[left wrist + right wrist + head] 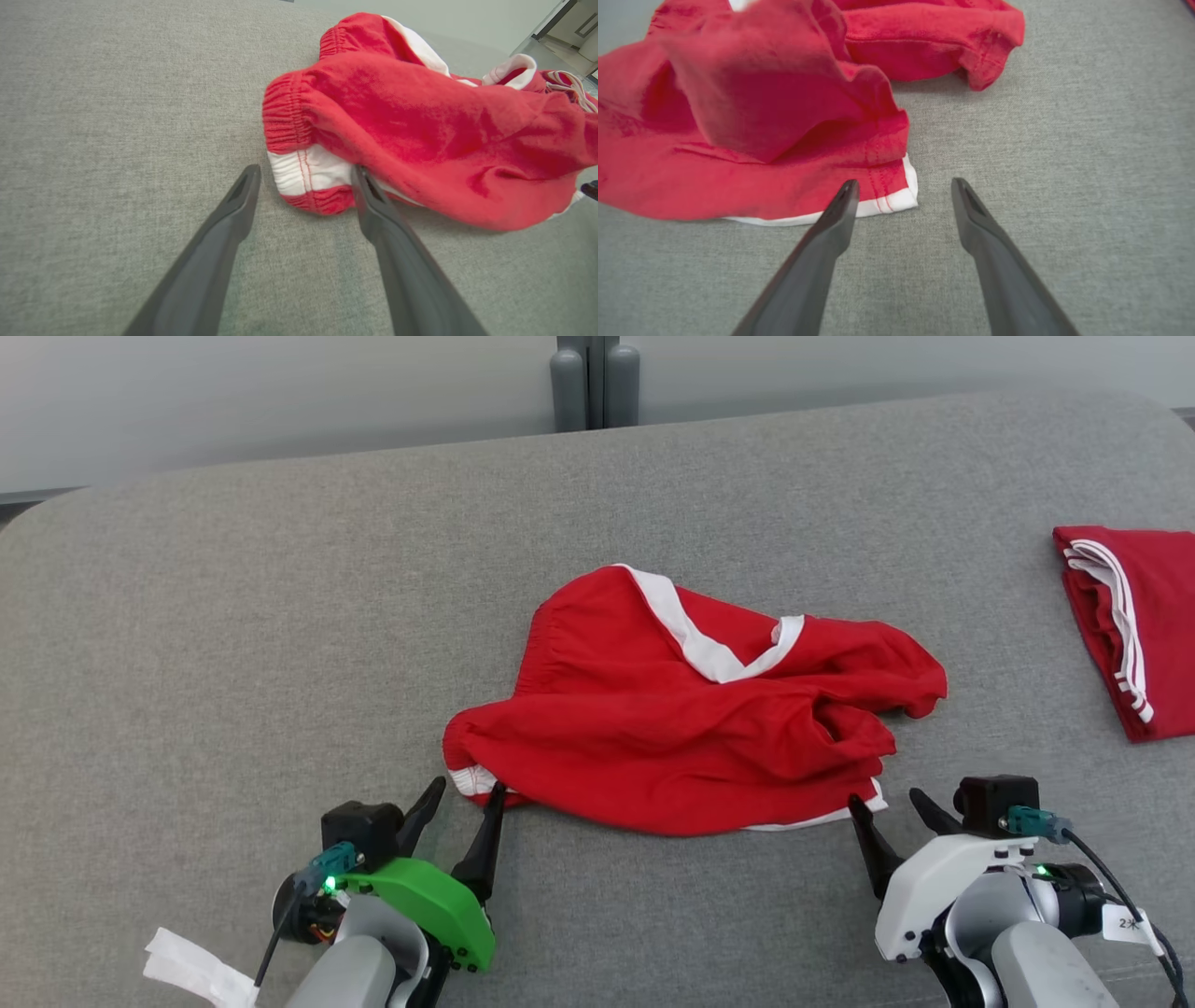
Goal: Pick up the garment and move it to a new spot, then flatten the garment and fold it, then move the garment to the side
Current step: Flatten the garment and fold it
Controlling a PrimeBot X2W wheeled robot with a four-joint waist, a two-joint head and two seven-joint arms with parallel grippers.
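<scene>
Squarely in the middle of the grey fabric-covered table point(280, 616) lies the task's thing, a pair of red shorts point(691, 728), crumpled and bunched, with a white band crossing its upper part and a gathered elastic waist at its left end. Off at the right edge of the head view sits a second red garment point(1144, 616), folded, with white stripes along its side, well apart from the shorts and cut off by the frame. Behind the table's far edge stand two grey posts point(595, 383), their tops just inside the picture. A white paper strip point(196, 971) hangs beside the left arm at the lower left, and a small label point(1127, 924) dangles from the right arm's cable, its print too small to read. The left jaws are spread wide and grasp nothing; one of their fingers point(373, 205) lies against the shorts' near left corner, where a white patch point(308, 170) of the waistband sits between the two fingers. The right jaws are likewise released and empty, one finger point(840, 219) overlapping the white hem point(896, 198) at the near right corner; whether it touches the cloth I cannot tell. Folds hide the shorts' leg openings, and the pale cords point(567, 84) at the far right of the left wrist view cannot be assigned to either garment.
</scene>
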